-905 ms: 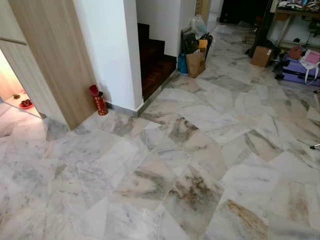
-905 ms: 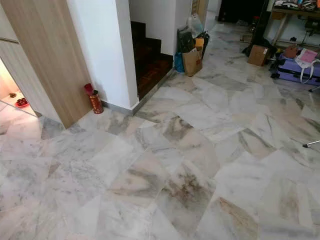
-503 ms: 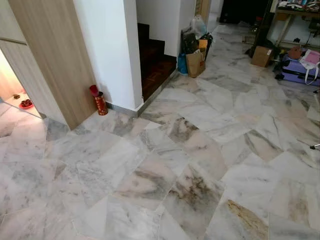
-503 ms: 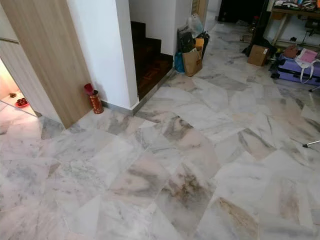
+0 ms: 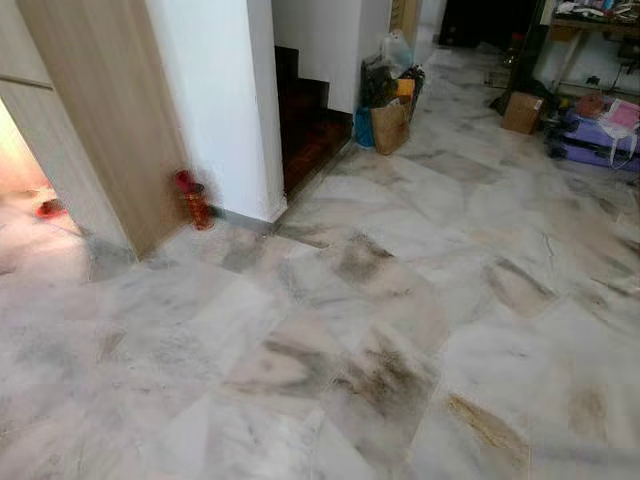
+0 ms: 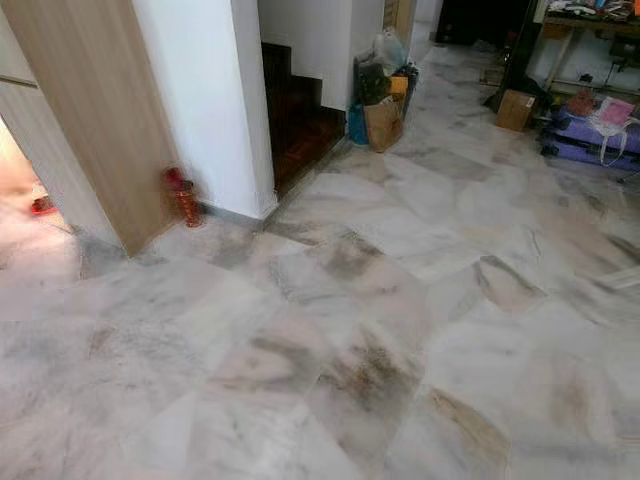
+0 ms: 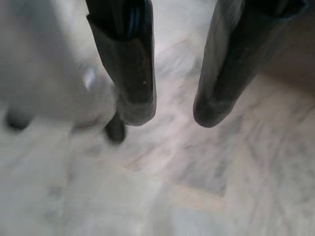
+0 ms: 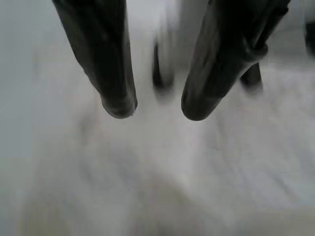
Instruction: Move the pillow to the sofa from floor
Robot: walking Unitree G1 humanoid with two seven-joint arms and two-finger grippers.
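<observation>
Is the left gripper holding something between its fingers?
No, the left gripper has its two black fingers apart, with marble floor showing in the gap.

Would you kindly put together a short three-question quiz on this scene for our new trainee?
1. True or false: the left tool hangs open over the marble floor.
2. What stands against the white wall by the wood panel? A) a red can B) a box C) a suitcase
3. Fill in: the brown paper bag stands beside the dark ____.

Key: 1 true; 2 A, the red can; 3 stairs.
</observation>
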